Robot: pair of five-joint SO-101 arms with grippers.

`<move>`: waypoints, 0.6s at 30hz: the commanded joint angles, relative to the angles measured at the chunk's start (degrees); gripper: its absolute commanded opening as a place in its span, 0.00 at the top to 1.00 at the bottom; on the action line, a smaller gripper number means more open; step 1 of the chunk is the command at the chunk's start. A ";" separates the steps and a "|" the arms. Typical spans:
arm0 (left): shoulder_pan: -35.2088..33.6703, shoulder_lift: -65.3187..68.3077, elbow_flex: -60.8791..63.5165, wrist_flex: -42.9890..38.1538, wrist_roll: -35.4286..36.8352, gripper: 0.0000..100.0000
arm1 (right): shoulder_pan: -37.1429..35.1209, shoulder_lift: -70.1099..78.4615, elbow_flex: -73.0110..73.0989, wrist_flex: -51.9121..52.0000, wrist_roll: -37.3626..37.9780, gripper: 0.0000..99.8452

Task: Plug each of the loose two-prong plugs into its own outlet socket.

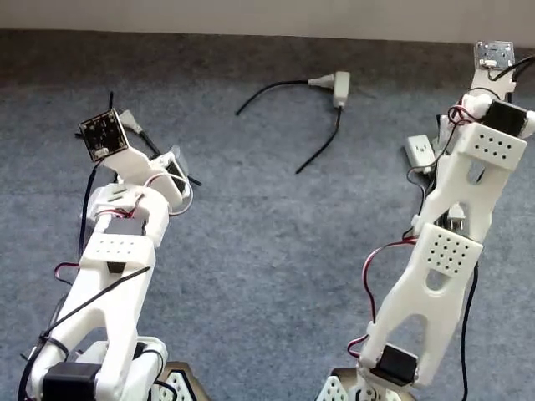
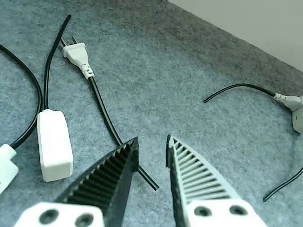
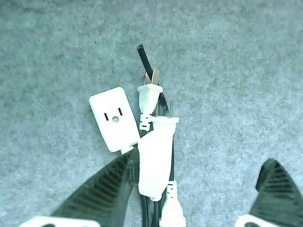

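Left gripper (image 2: 151, 144) jaws slightly apart, empty, near black cord (image 2: 108, 118). Right gripper (image 3: 200, 163) jaws wide apart over outlet socket (image 3: 111, 118) and two-prong plug (image 3: 149, 97).

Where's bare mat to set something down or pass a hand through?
Widest bare patch: the grey mat between the left arm and right arm, nearer than the far-centre socket and its black cords. Crowded: by the left gripper, a loose plug, socket block and cables; under the right gripper, a face-up socket and overlapping plugs.
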 commanded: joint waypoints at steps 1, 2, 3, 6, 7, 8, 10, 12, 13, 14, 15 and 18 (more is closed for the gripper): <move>0.57 -1.80 -0.40 -1.32 -0.09 0.88 | -0.48 3.65 -0.48 1.71 0.35 0.63; 0.66 -1.80 -0.40 -1.32 -0.09 0.88 | -0.48 5.67 -0.66 1.80 0.53 0.63; 0.75 -1.80 -0.40 -1.32 -0.09 0.88 | -0.48 7.43 -0.66 1.80 0.62 0.63; 0.92 -1.80 -0.40 -1.32 -0.09 0.88 | -0.75 11.74 -0.75 1.89 0.62 0.63; 0.92 -1.80 -0.40 -1.32 -0.09 0.88 | -0.92 12.70 -0.75 1.98 0.44 0.63; 0.92 -1.80 -0.40 -1.32 -0.09 0.88 | -1.10 13.41 -0.75 1.98 0.35 0.63; 0.92 -1.80 -0.40 -1.32 -0.09 0.88 | -1.27 14.02 -0.75 1.98 0.35 0.64; 0.92 -1.80 -0.40 -1.32 -0.09 0.88 | -1.27 14.02 -0.92 1.98 0.35 0.69; 0.92 -1.80 -0.40 -1.32 -0.09 0.88 | -1.27 14.02 -1.80 1.98 0.35 0.73; 0.92 -1.80 -0.40 -1.32 -0.09 0.88 | -1.36 14.20 -3.12 2.07 0.35 0.78; 0.92 -1.80 -0.40 -1.32 -0.09 0.88 | -1.36 14.20 -4.53 2.07 0.35 0.82; 0.92 -1.80 -0.40 -1.32 -0.09 0.88 | -1.27 13.41 -8.57 2.07 0.35 0.92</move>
